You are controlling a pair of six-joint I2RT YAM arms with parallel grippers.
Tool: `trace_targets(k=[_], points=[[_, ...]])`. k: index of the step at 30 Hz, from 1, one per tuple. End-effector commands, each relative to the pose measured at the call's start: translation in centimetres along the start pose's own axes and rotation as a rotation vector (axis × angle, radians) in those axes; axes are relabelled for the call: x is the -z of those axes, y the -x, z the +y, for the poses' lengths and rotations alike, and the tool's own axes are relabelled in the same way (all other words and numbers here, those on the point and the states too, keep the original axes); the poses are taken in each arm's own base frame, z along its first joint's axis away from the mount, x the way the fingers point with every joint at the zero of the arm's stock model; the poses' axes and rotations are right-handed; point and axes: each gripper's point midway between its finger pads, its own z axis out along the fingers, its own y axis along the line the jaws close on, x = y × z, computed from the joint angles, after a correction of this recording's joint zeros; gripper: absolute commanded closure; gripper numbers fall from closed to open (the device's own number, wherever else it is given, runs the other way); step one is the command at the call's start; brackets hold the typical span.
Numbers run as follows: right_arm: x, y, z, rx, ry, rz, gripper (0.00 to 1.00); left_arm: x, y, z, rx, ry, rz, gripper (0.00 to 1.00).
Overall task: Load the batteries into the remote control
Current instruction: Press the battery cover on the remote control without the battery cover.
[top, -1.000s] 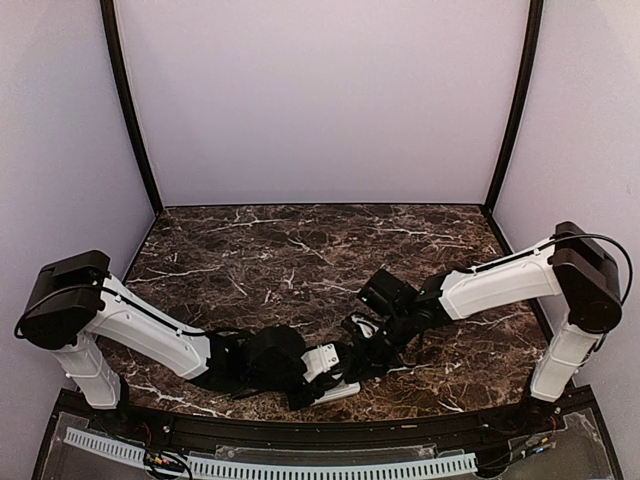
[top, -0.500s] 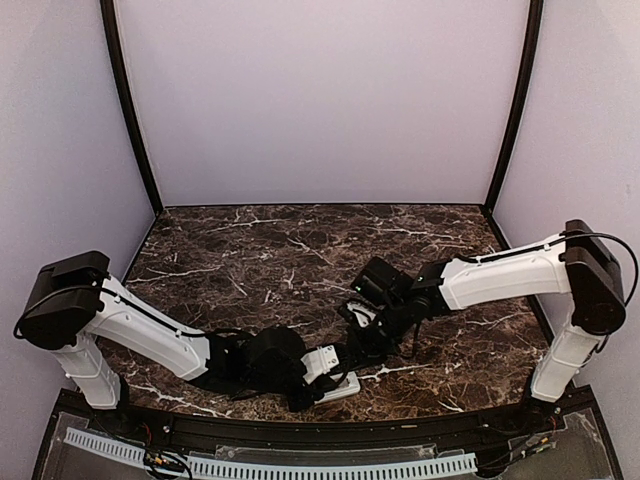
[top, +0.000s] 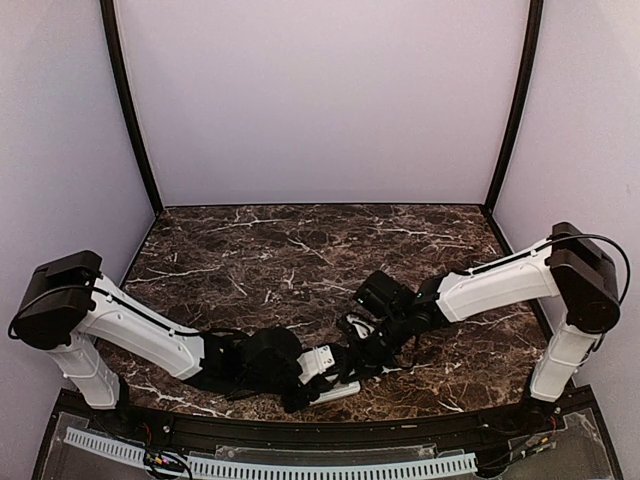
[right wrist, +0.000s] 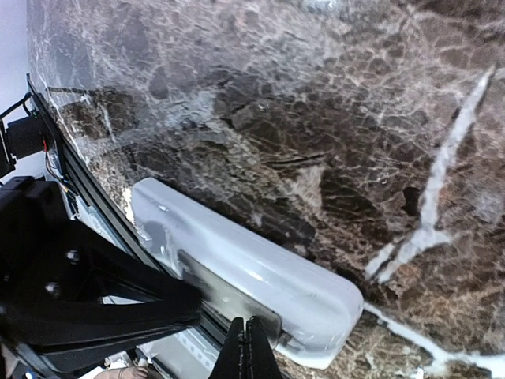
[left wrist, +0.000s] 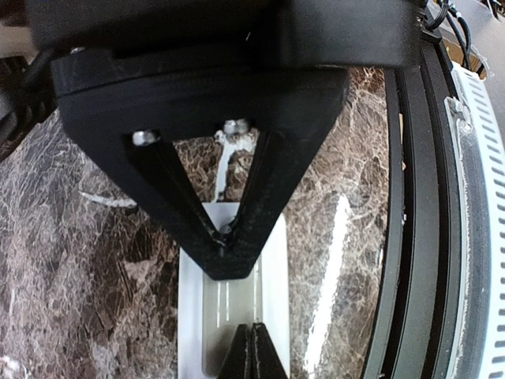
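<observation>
Remote control (right wrist: 268,268) laid at the counter's (right wrist: 355,118) near edge, left pincer (left wrist: 226,246) closed tight over it, right pincer (right wrist: 248,347) closed tight alongside

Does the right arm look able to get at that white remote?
Probably yes: the right claw, shut, has its tips right at the grey recess of the remote control, nothing between. The left claw, also shut, points into the same recess from the other end, so space looks tight.

Table (top: 300,250): dark brown marble pattern, white veins, even soft light. Behind table: plain pale lilac back wall (top: 320,100). At its rear corners: two black curved posts (top: 125,110). Along its near edge: black rail (top: 330,420), white slotted duct (top: 300,467).
</observation>
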Motion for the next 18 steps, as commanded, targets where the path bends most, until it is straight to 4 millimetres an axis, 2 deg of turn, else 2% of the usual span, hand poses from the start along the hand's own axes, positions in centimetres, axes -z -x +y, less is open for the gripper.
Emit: trace_targets(k=[1, 5, 8, 9, 10, 11, 12, 13, 14, 15, 16, 17, 18], points=[[-1.2, -0.5, -0.7, -0.001, 0.006, 0.023, 1.0, 1.7, -3.4, 0.4, 0.016, 0.035, 0.12, 1.0], [0.0, -0.3, -0.6, 0.013, -0.017, 0.005, 1.0, 4.8, 1.8, 0.7, 0.018, 0.061, -0.041, 0.99], [1.8, 0.6, 1.5, 0.11, -0.004, -0.031, 0.98, 7.3, 4.5, 1.4, 0.03, 0.101, -0.136, 0.92], [2.7, 1.1, 2.7, 0.163, 0.005, -0.057, 0.92, 8.8, 5.8, 2.1, 0.041, 0.14, -0.186, 0.81], [3.4, 1.6, 3.4, 0.213, -0.004, -0.08, 0.84, 9.6, 6.1, 2.7, 0.058, 0.167, -0.201, 0.74], [4.3, 2.3, 3.9, 0.262, -0.03, -0.114, 0.76, 11.3, 7.3, 3.8, 0.079, 0.228, -0.254, 0.54], [5.1, 3.0, 4.7, 0.346, -0.055, -0.145, 0.71, 12.2, 7.3, 4.6, 0.107, 0.266, -0.265, 0.34], [5.6, 3.6, 5.0, 0.414, -0.078, -0.165, 0.67, 14.2, 8.3, 5.8, 0.135, 0.331, -0.318, 0.25], [5.8, 3.9, 5.4, 0.488, -0.085, -0.172, 0.66, 15.1, 8.1, 6.8, 0.168, 0.367, -0.324, 0.13], [5.7, 4.1, 5.7, 0.568, -0.087, -0.17, 0.64, 17.1, 8.8, 7.8, 0.208, 0.412, -0.375, 0.09], [5.6, 4.2, 6.2, 0.643, -0.077, -0.161, 0.62, 18.0, 8.6, 8.6, 0.229, 0.445, -0.379, 0.04], [5.2, 4.0, 6.6, 0.733, -0.071, -0.142, 0.6, 19.9, 9.1, 9.3, 0.262, 0.479, -0.424, 0.03], [4.7, 3.8, 6.8, 0.819, -0.082, -0.119, 0.58, 20.9, 8.9, 10.0, 0.278, 0.505, -0.431, 0.02]])
